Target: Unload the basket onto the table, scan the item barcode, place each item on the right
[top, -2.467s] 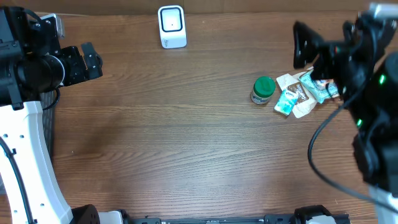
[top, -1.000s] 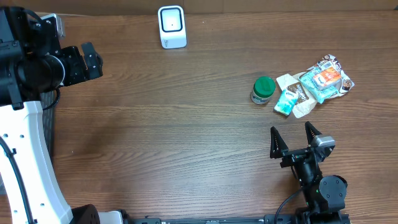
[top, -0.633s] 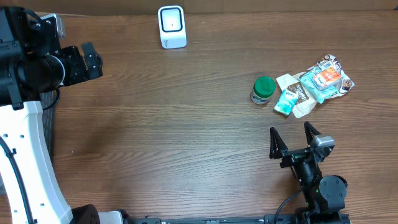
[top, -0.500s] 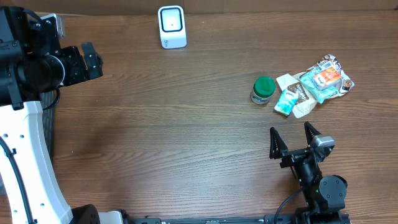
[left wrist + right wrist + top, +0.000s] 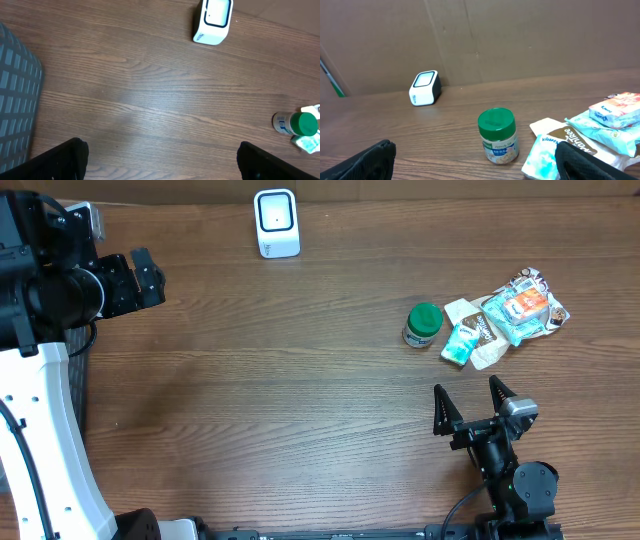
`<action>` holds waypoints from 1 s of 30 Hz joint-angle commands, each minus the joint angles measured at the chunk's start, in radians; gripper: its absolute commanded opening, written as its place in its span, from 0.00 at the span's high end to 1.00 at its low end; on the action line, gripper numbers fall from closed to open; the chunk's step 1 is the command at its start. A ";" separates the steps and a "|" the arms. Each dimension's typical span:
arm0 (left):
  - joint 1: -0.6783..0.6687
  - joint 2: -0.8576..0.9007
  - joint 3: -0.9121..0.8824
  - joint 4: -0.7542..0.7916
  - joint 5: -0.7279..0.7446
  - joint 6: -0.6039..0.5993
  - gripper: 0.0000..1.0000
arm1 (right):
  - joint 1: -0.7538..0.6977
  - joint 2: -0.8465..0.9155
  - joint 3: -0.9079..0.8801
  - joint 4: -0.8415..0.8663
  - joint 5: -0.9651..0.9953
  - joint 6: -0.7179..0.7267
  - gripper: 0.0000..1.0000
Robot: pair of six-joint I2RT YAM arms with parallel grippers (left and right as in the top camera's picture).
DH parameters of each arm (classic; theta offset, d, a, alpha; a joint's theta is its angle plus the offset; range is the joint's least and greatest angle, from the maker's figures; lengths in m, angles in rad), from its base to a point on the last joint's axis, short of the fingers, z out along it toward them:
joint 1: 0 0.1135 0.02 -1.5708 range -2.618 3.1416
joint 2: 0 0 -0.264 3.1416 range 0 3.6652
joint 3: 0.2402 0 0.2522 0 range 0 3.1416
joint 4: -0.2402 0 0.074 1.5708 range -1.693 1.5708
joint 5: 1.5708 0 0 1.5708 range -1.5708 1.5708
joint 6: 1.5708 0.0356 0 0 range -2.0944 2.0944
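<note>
Scanner — one; jar — one

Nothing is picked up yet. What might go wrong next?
The packets lie overlapped in a heap, so the open right gripper may grab two or drag the pile. The green-lidded jar stands right beside them and might get knocked over. The scanner sits far across the table, a long carry.

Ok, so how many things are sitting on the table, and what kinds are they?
White scanner: 1
Green-lidded jar: 1
Packets: at least 3, piled and overlapping, so hard to count
Total: at least 5
</note>
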 commanded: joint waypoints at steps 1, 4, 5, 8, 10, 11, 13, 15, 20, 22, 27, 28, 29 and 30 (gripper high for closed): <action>0.003 -0.013 0.005 0.003 0.013 -0.021 0.01 | -0.002 -0.013 -0.011 0.005 -0.005 0.004 0.00; 0.003 -0.014 0.005 -0.004 0.013 -0.021 0.01 | -0.002 -0.013 -0.011 0.005 -0.006 0.004 0.00; 0.003 -0.014 0.005 -0.008 0.013 -0.021 0.01 | -0.002 -0.013 -0.011 0.005 -0.006 0.004 0.00; 0.003 -0.022 0.004 -0.024 0.013 -0.021 0.01 | -0.002 -0.013 -0.011 0.005 -0.005 0.004 0.00; 0.003 -0.040 0.004 -0.023 0.013 -0.021 0.00 | -0.002 -0.013 -0.011 0.005 -0.006 0.004 0.00; 0.003 -0.054 0.004 -0.024 0.013 -0.021 0.01 | -0.002 -0.013 -0.011 0.005 -0.005 0.004 0.00; 0.003 -0.084 0.003 -0.024 0.013 -0.021 0.01 | -0.002 -0.013 -0.011 0.005 -0.005 0.004 0.00; 0.003 -0.117 0.003 -0.023 0.013 -0.021 0.00 | -0.002 -0.013 -0.011 0.005 -0.006 0.004 0.00; 0.003 -0.226 -0.032 -0.014 0.013 -0.021 0.00 | -0.002 -0.013 -0.011 0.005 -0.005 0.004 0.00; 0.003 -0.290 -0.091 0.002 0.009 -0.021 0.00 | -0.002 -0.013 -0.011 0.005 -0.006 0.004 0.00; 0.003 -0.488 -0.360 0.185 -0.053 -0.013 0.00 | -0.002 -0.013 -0.011 0.005 -0.005 0.004 0.00; 0.003 -0.533 -0.435 0.244 -0.057 -0.013 0.00 | -0.002 -0.013 -0.011 0.005 -0.005 0.004 0.00; 0.003 -0.574 -0.509 0.306 -0.060 -0.012 0.00 | -0.002 -0.013 -0.011 0.005 -0.006 0.004 0.00; 0.003 -0.611 -0.579 0.367 -0.060 -0.011 0.00 | -0.002 -0.013 -0.011 0.005 -0.005 0.004 0.00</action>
